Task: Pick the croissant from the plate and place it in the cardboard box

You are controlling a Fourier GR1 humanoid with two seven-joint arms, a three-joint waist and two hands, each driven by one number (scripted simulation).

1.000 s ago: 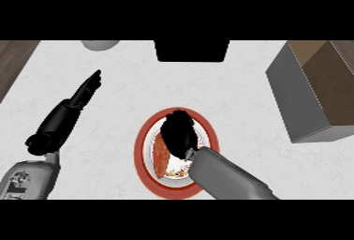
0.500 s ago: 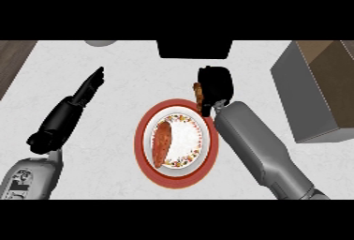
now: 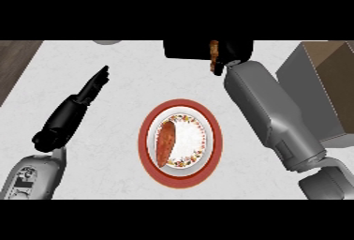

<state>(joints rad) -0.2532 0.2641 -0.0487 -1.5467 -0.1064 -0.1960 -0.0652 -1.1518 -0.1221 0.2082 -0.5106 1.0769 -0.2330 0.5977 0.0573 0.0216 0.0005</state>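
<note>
Right hand (image 3: 223, 63) curled round croissant (image 3: 214, 49), near cardboard box (image 3: 325, 89); left hand (image 3: 93, 86) straight, resting.

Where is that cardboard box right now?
In the head view the cardboard box stands at the counter's right edge, open side up, just right of the robot's right forearm and well right of the plate.

Pale marbled stone-look counter (image 3: 124, 61), glossy red-rimmed ceramic plate (image 3: 146, 140), matt brown cardboard box (image 3: 328, 61), wood floor strip (image 3: 14, 61)
</note>
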